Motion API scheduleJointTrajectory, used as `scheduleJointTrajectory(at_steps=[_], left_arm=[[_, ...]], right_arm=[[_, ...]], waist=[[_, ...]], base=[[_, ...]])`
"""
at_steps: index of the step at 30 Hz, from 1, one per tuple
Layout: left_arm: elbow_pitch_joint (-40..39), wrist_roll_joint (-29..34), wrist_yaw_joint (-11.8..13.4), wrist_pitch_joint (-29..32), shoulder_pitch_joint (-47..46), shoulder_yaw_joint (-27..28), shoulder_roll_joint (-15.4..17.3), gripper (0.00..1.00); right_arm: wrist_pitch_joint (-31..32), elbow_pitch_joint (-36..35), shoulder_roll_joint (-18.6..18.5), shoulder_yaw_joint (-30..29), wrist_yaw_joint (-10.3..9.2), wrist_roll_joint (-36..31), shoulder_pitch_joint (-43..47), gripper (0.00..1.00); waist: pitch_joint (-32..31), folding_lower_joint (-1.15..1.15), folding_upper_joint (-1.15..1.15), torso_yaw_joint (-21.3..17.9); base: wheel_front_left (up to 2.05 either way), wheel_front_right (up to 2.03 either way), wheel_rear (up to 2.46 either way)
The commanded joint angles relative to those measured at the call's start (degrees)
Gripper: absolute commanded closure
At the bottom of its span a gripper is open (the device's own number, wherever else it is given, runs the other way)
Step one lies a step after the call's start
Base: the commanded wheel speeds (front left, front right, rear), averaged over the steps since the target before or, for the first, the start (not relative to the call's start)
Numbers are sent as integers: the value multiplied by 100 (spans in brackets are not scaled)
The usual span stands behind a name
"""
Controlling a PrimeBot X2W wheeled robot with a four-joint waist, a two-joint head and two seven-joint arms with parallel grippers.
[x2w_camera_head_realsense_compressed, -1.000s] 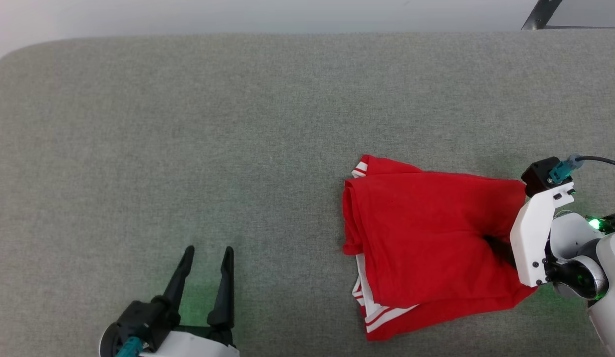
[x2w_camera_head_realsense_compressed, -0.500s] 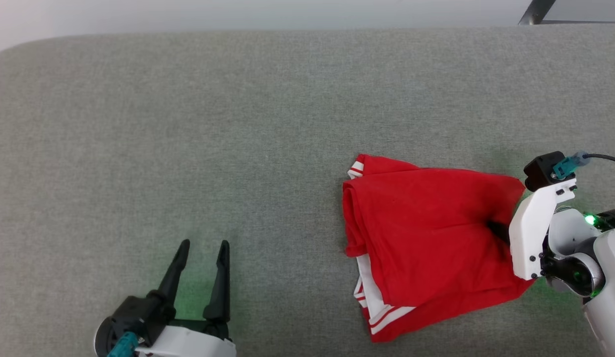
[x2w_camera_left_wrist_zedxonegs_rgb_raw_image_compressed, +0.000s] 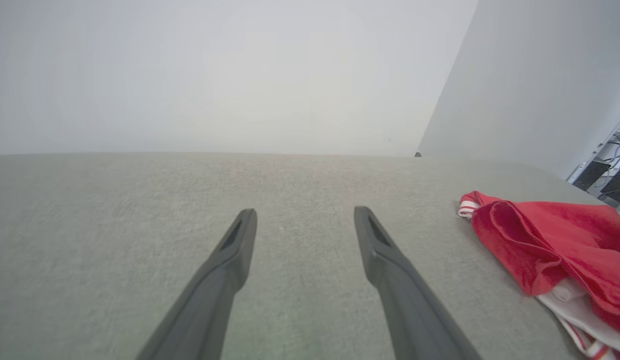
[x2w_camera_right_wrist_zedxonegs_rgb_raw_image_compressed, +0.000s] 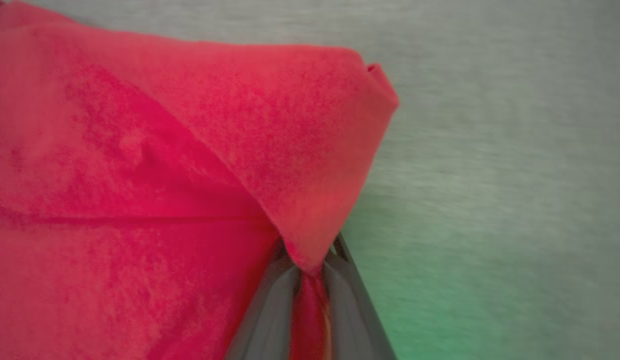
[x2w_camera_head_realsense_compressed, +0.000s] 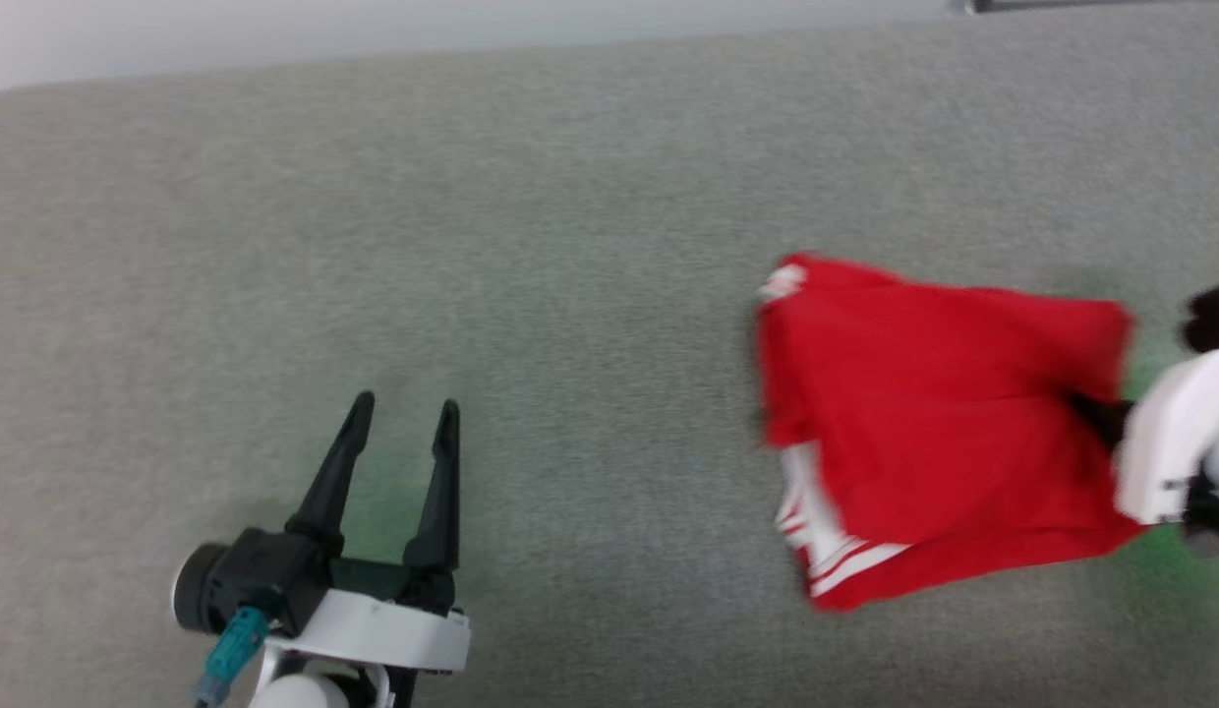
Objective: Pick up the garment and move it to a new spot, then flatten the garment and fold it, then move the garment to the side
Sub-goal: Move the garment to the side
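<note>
While the left fingers wait close to the robot, spread wide apart over the bare grey surface and holding nothing, the news is on the other side. The right fingers have just shut. They are now squeezed together on the right edge of the garment, with a strip of red cloth pinched between them. From that pinch the cloth rises in a little peak, so this edge looks lifted off the surface. The garment lies at the right of the surface, well apart from the left fingers. It is bunched into a rough folded square, with white striped sleeve trim peeking out at its near left corner. The whole head picture has slid over and gone blurry since a moment ago, which means the head is moving. So I cannot tell for sure if the garment itself has slid yet. Farther off, the surface runs on bare up to a pale wall. I think this new grip is the start of a carry. The garment already looks folded, so the job left is likely pulling it off to the side. With only one edge held, the folds may drag open on the way.
</note>
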Motion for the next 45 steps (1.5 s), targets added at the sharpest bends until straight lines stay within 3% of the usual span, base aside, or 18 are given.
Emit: scheduleJointTrajectory(at_steps=[1, 12, 27, 45], left_arm=[[-51, 56, -42, -1, -111, -27, 32, 0], [-344, 193, -59, -1, -365, -42, 220, 0], [-661, 239, -6, 11, -284, 14, 490, 0], [-1097, 239, 107, 210, -190, 52, 673, 0]], right_arm=[[18, 209, -219, -157, -107, -81, 238, 100], [-343, 600, -833, -1308, -69, -395, -155, 100], [-777, 1418, -1132, -1336, -69, -1871, -1574, 100], [-1650, 2875, -774, -1560, -68, -2352, -2068, 100]], waist=[[121, 0, 0, -241], [455, 0, 0, -544], [866, 0, 0, -370], [1041, 0, 0, -377]], base=[[0, 0, 0], [0, 0, 0], [0, 0, 0], [0, 0, 0]])
